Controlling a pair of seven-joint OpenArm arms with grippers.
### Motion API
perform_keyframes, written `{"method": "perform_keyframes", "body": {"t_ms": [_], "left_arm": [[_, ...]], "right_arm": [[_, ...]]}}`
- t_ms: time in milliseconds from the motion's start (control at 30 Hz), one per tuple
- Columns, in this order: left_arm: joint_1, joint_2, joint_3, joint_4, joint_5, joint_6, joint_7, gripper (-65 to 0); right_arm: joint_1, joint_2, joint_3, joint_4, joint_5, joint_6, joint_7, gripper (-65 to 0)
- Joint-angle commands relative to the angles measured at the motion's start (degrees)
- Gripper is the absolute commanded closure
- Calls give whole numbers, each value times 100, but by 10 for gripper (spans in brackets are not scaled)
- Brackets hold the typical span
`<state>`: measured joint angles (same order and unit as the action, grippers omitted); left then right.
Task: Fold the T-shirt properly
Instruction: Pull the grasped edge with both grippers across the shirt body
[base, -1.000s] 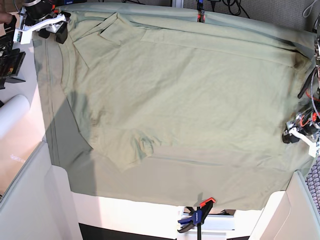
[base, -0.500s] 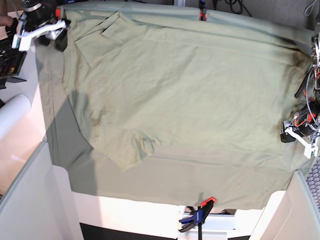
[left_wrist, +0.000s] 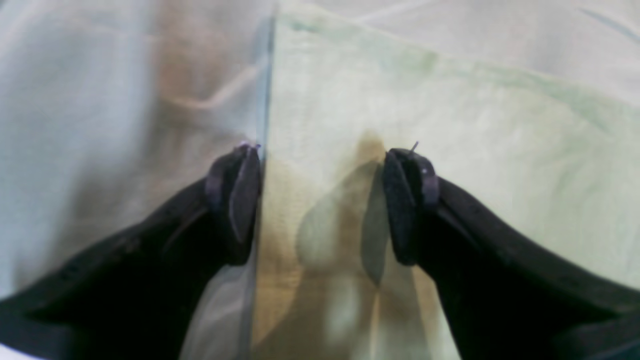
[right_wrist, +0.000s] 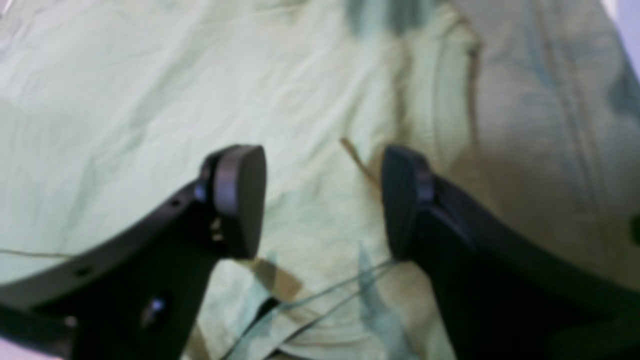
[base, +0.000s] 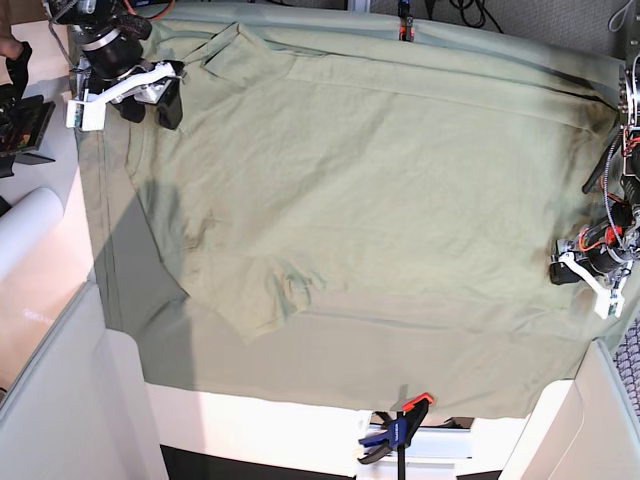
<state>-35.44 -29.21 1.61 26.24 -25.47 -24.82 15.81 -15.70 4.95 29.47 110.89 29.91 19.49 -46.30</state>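
Observation:
The pale green T-shirt (base: 370, 190) lies spread flat, sleeves at the upper left and lower left, its bottom edge to the right. My right gripper (base: 148, 104) is open over the shirt's upper-left part; in the right wrist view it (right_wrist: 322, 200) hangs empty above wrinkled shirt fabric (right_wrist: 125, 100). My left gripper (base: 565, 272) is at the shirt's right edge. In the left wrist view it (left_wrist: 322, 200) is open and empty, close above a straight shirt edge (left_wrist: 265, 100) that runs beside one finger.
A larger green cloth (base: 125, 270) covers the table under the shirt. A blue and orange clamp (base: 398, 432) grips its front edge, another clamp (base: 403, 25) the back edge. A white roll (base: 25, 232) and black gear (base: 22, 122) sit at the left.
My right gripper has moved from the far upper-left corner to the right and down, over the shirt. My left gripper has shifted slightly left at the shirt's right edge.

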Motion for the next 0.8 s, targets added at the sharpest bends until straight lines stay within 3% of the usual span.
{"method": "perform_keyframes", "body": {"t_ms": [0, 67, 300, 667, 700, 767], "left_arm": [[-164, -85, -2, 81, -39, 116, -59, -416], [-168, -129, -2, 81, -42, 256, -63, -416], [-168, -96, -2, 83, -39, 208, -96, -416], [-153, 256, -2, 83, -79, -1121, 9, -414], [-151, 254, -2, 83, -114, -1235, -57, -392], [-151, 251, -2, 83, -151, -1276, -122, -282]], "right_arm": [[26, 59, -15, 107, 44, 24, 149, -365], [20, 59, -24, 107, 24, 24, 149, -365], [9, 59, -24, 107, 7, 24, 149, -365], [9, 59, -24, 107, 7, 26, 151, -365], [9, 59, -24, 107, 7, 24, 151, -365], [11, 59, -24, 107, 9, 26, 153, -365]]}}
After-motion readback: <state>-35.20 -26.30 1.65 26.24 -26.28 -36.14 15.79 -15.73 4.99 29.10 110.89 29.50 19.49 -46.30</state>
